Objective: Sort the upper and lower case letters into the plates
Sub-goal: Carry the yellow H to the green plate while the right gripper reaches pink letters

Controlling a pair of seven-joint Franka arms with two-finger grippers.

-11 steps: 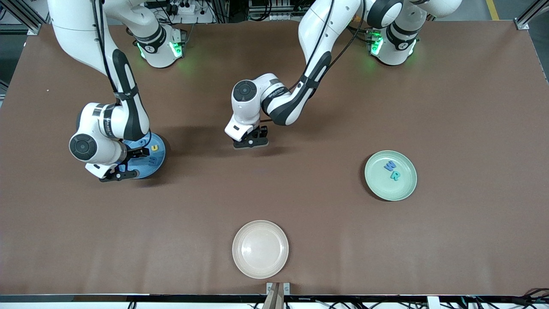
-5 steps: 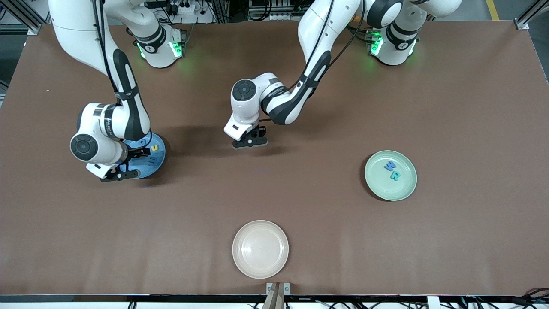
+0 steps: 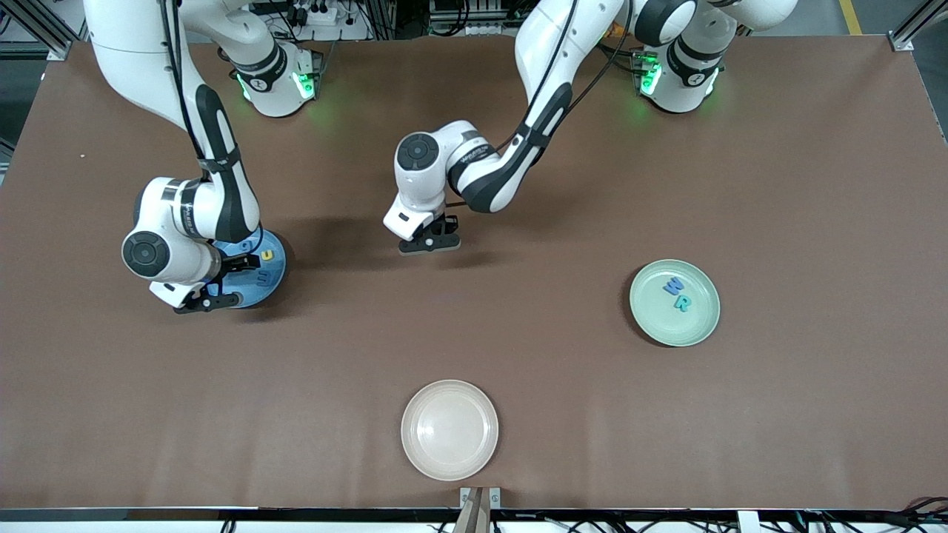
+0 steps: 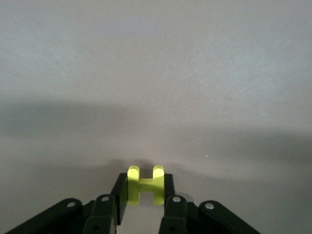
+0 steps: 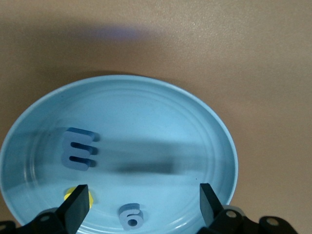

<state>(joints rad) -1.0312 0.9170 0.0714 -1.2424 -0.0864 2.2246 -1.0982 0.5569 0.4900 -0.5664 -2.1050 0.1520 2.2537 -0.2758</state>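
Note:
My left gripper (image 3: 429, 244) is low over the bare middle of the table, shut on a yellow letter H (image 4: 145, 185) that sits upright between its fingers (image 4: 122, 192). My right gripper (image 5: 144, 200) hangs open over the blue plate (image 3: 275, 285) at the right arm's end, with nothing between its fingers. In that plate lie a blue m (image 5: 78, 148), a grey-blue g (image 5: 130, 215) and a yellow u (image 3: 267, 255), the u partly hidden by a finger in the right wrist view. The mint green plate (image 3: 652, 326) at the left arm's end holds a blue W (image 3: 672, 286) and a teal R (image 3: 683, 302).
A cream plate (image 3: 449, 429) stands with nothing in it near the table's front edge, in the middle. Brown table surface stretches between the three plates.
My left gripper's fingers have shut on the yellow H, and the hand has risen slightly. My right gripper stays open over the blue plate.

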